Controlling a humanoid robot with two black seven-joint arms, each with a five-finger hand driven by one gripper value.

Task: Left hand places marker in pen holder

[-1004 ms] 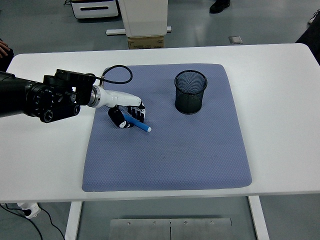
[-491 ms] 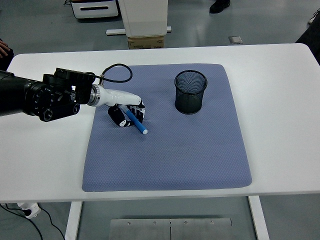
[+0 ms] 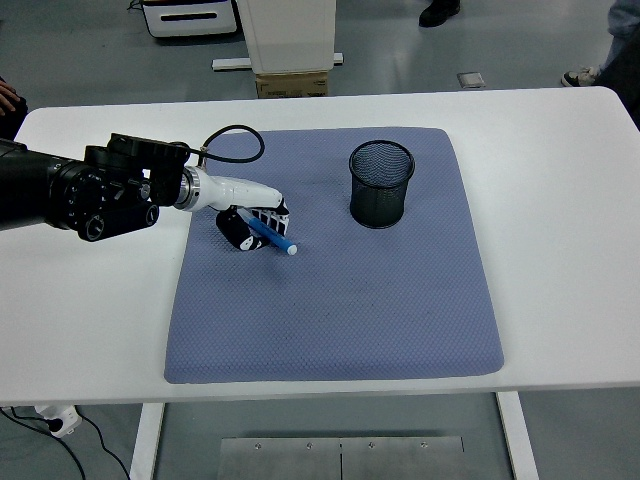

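Blue marker, one, pinched in left robot hand.
One black mesh pen holder stood apart on one blue mat.

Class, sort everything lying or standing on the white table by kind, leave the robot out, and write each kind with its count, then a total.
Blue marker: 1
Black mesh pen holder: 1
Blue-grey mat: 1
Total: 3
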